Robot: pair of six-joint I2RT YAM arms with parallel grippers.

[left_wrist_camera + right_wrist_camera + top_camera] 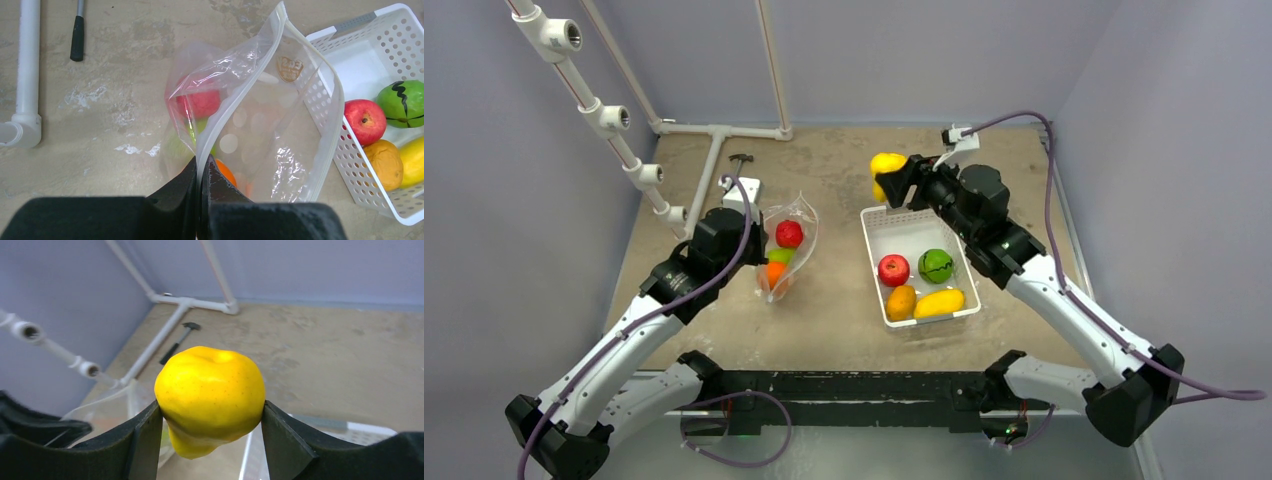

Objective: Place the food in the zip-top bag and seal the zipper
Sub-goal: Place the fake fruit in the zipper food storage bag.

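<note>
Left pincer (200, 196) pinches the zip-top bag (272, 125); right pincer (210, 415) clamps yellow fruit (210, 385).

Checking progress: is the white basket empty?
No, a red apple, green fruit, orange fruit and yellow fruit lie in the basket.

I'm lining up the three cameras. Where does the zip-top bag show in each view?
Top external: the zip-top bag lies left of centre.
Left wrist: centre, its edge pinched by the left claw.
Right wrist: lower left, faint, beyond the yellow fruit.
Shared landmark: the white basket, right of the bag in every view.
</note>
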